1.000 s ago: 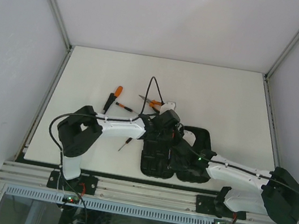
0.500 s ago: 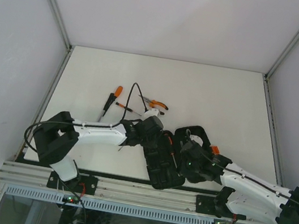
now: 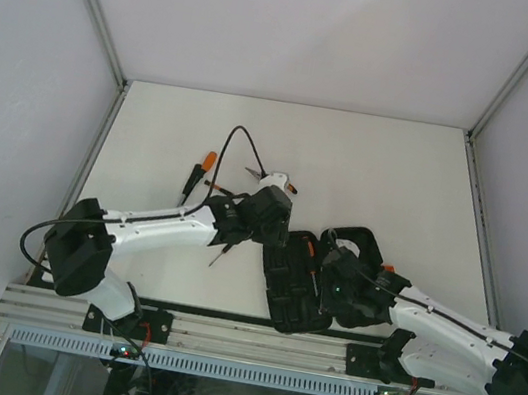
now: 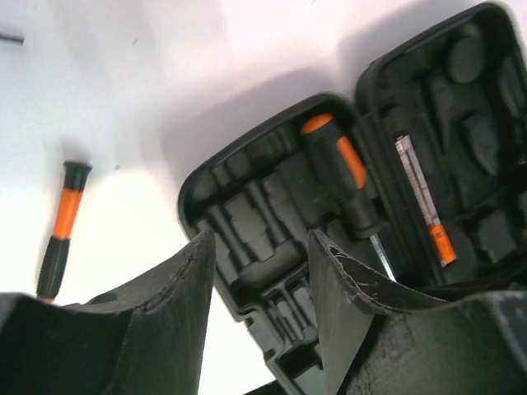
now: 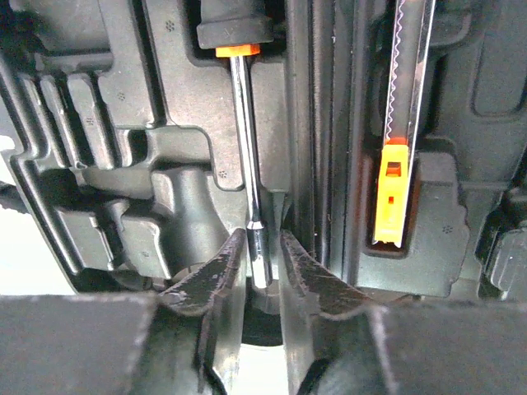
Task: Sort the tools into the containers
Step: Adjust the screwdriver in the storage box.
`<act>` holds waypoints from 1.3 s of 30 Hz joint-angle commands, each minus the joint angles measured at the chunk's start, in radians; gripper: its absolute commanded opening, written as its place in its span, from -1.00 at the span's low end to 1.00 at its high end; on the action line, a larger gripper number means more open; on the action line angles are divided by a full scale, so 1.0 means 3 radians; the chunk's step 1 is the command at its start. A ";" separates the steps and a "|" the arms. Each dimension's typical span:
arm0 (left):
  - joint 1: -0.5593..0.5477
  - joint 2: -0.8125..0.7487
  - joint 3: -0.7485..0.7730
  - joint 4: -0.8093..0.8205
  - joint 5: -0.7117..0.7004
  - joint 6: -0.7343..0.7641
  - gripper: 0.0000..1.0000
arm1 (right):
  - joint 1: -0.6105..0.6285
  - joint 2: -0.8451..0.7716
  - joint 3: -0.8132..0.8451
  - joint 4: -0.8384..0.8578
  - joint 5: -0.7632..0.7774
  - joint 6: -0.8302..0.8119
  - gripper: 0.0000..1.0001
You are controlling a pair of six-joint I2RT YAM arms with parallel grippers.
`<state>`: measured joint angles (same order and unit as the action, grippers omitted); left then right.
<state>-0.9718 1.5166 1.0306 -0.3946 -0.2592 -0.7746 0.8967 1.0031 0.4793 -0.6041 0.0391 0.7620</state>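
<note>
The black case (image 3: 288, 305) lies open near the table's front edge, and a thick orange-and-black screwdriver (image 4: 339, 169) rests in a slot of its left half. My left gripper (image 4: 262, 239) hovers open over that half (image 4: 247, 210), empty; in the top view it (image 3: 277, 230) is at the case's far-left corner. My right gripper (image 5: 263, 240) is low over the case (image 5: 123, 164), its jaws a little apart on either side of the screwdriver's metal shaft (image 5: 251, 164). From above, the right gripper (image 3: 327, 265) is at the case's middle.
An orange-ended saw blade (image 5: 397, 164) sits in the case's right half. On the table left of the case lie an orange-handled screwdriver (image 3: 207, 161), a black-handled one (image 3: 191, 178), a thin screwdriver (image 3: 219, 254) and pliers (image 3: 254, 171) behind the left wrist. Frame rails edge the table.
The left gripper opened and rose over the case. The right jaws eased apart round the shaft. The case turned slightly.
</note>
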 commanded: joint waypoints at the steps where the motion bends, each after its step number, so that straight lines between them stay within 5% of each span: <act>1: 0.0025 0.0158 0.0368 0.0096 -0.0020 0.0243 0.07 | -0.0079 -0.0139 0.0054 -0.0042 0.0055 -0.0093 -0.52; 10: 0.0059 0.0456 0.0265 0.0459 0.0319 0.0327 0.05 | -0.0127 -0.0593 0.0056 0.0028 0.0019 -0.0121 -0.35; 17: 0.0059 0.0283 -0.0108 0.0546 0.0274 0.0289 0.04 | -0.0393 -0.0855 0.0055 -0.0214 0.0481 0.0102 -0.34; 24: 0.0063 0.0078 -0.0498 0.0559 0.0225 0.0191 0.03 | -0.0815 -0.0461 0.0054 0.0044 0.0107 -0.0170 -0.34; 39: 0.0089 -0.0447 -0.0459 0.0150 -0.0045 0.0216 0.07 | -0.0842 0.0284 0.0070 0.0937 -0.0656 -0.0592 -0.43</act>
<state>-0.9543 1.4036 0.8490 -0.3149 -0.2352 -0.7204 0.6430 1.0546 0.4824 -0.4068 -0.0975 0.6224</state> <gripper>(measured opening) 0.532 0.286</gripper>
